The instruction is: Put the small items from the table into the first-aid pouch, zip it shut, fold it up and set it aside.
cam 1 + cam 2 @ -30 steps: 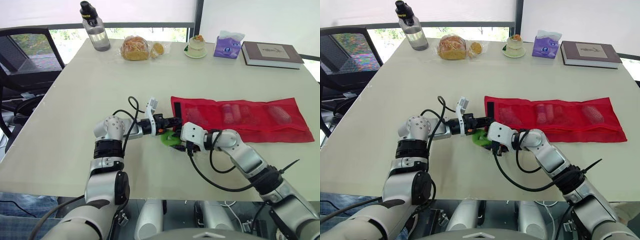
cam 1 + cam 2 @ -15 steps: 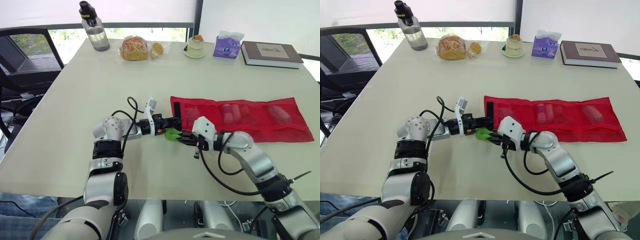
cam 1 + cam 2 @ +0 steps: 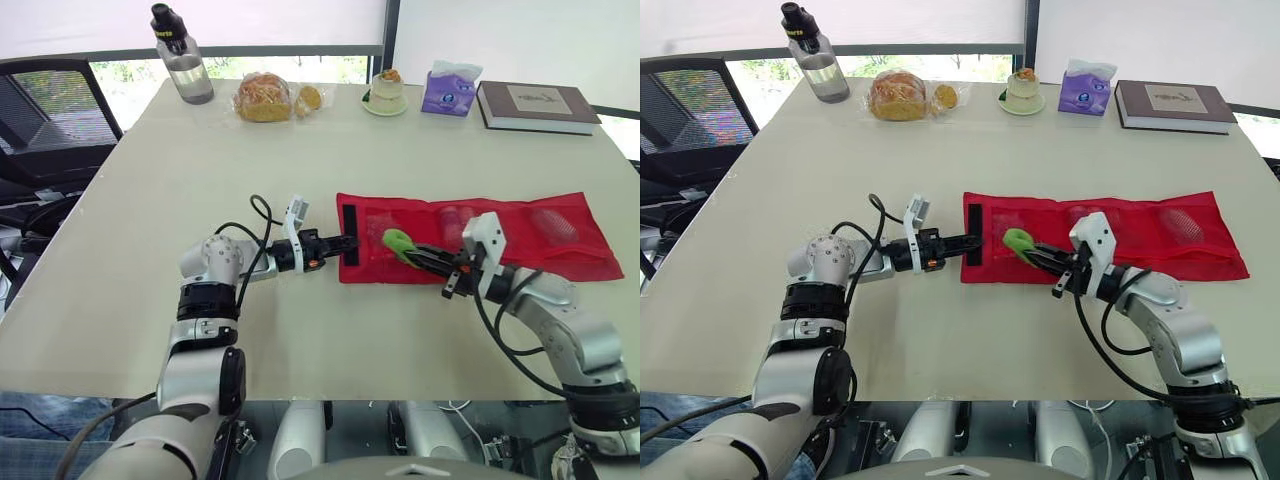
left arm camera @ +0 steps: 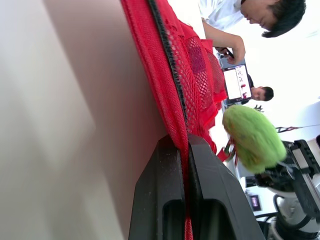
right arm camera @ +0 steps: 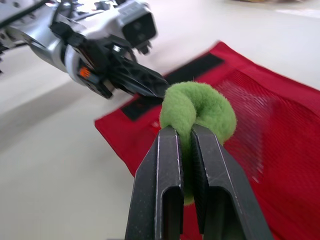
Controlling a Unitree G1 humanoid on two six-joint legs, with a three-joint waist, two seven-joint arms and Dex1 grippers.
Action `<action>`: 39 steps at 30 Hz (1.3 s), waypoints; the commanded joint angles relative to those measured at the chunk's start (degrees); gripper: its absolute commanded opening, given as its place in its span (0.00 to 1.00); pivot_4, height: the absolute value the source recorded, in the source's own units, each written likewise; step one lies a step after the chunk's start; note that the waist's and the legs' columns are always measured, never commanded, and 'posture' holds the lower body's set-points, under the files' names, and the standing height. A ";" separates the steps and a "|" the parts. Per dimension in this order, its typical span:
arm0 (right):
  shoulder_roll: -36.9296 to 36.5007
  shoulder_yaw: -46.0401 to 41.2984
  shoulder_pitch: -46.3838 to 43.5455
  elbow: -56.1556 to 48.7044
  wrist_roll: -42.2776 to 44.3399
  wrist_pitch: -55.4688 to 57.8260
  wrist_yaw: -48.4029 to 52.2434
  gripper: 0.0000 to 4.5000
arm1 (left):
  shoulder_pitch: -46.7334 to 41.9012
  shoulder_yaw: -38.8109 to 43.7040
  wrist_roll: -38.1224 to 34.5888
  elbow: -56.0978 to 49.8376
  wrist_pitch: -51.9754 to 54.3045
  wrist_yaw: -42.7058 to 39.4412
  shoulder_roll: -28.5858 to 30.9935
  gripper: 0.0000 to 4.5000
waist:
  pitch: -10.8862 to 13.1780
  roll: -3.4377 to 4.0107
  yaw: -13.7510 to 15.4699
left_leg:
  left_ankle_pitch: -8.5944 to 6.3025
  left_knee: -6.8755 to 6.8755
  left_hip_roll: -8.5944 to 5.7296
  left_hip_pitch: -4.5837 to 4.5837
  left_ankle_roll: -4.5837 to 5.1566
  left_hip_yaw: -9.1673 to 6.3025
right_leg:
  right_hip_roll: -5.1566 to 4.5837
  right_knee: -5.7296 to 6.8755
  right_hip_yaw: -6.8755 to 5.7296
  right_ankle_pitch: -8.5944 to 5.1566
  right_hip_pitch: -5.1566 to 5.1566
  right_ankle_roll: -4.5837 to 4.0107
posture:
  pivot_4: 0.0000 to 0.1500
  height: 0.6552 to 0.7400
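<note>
The right gripper [image 3: 408,249] has lifted the green fuzzy ring [image 3: 397,241] off the table [image 3: 200,160]. It pinches the ring just above the left end of the red mesh pouch [image 3: 370,266]. The left gripper [image 3: 344,240] is pinching the pouch's left edge.

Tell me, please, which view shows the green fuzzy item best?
The right wrist view: the green fuzzy item sits close, pinched by the right claw. Both eye views show it small over the pouch; the left wrist view, side-on.
</note>
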 commanded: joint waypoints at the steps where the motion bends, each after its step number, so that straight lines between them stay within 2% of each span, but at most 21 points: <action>1: -1.04 -3.45 1.35 -1.33 0.02 -1.61 -1.92 0.01 | 2.01 -1.64 2.91 0.21 -3.00 -1.32 3.82 0.00 | -0.01 0.02 -0.23 | 0.00 -0.04 0.00 0.03 0.00 0.03 | 0.00 0.00 0.02 0.00 0.00 0.00 | 1.00 1.00; 8: -3.44 -7.65 5.17 0.17 -1.23 -3.69 -4.08 0.01 | 3.20 -5.82 4.40 -0.53 -6.71 -5.46 9.55 0.00 | -0.01 0.02 -0.94 | 0.00 -0.37 0.03 0.28 0.00 0.24 | 0.05 -0.02 0.30 -0.03 0.00 -0.04 | 1.00 1.00; 18: -9.89 -18.84 10.45 6.17 -3.09 -6.84 -5.89 0.01 | 4.92 -7.10 8.76 3.09 -13.33 -9.96 18.63 0.00 | 0.00 0.00 -1.59 | 0.00 -0.78 0.09 0.77 0.00 0.81 | 0.13 -0.03 0.92 -0.05 0.00 -0.05 | 1.00 1.00; 22: -12.39 -23.93 11.21 11.13 -6.87 -5.33 -11.90 0.01 | 6.21 -5.97 10.17 5.28 -15.81 -10.54 22.64 0.00 | 0.00 0.00 -1.58 | 0.00 -0.80 0.15 0.82 0.00 0.92 | 0.15 -0.04 1.00 -0.06 0.00 -0.05 | 1.00 1.00; 31: -13.87 -26.46 9.81 15.86 -12.32 -5.33 -20.78 0.01 | 7.14 -3.38 10.29 6.46 -17.13 -8.28 25.11 0.00 | 0.00 0.01 -1.53 | -0.01 -0.86 0.19 0.86 0.00 1.12 | 0.17 -0.03 1.19 -0.06 -0.08 -0.04 | 1.00 1.00; 39: -13.36 -25.96 8.93 15.67 -13.12 -5.18 -23.06 0.01 | 8.26 -2.21 9.74 4.03 -15.60 -7.31 24.92 0.00 | 0.00 0.00 -1.53 | -0.01 -0.86 0.19 0.85 0.00 1.28 | 0.17 -0.02 1.35 -0.05 -0.15 -0.03 | 1.00 1.00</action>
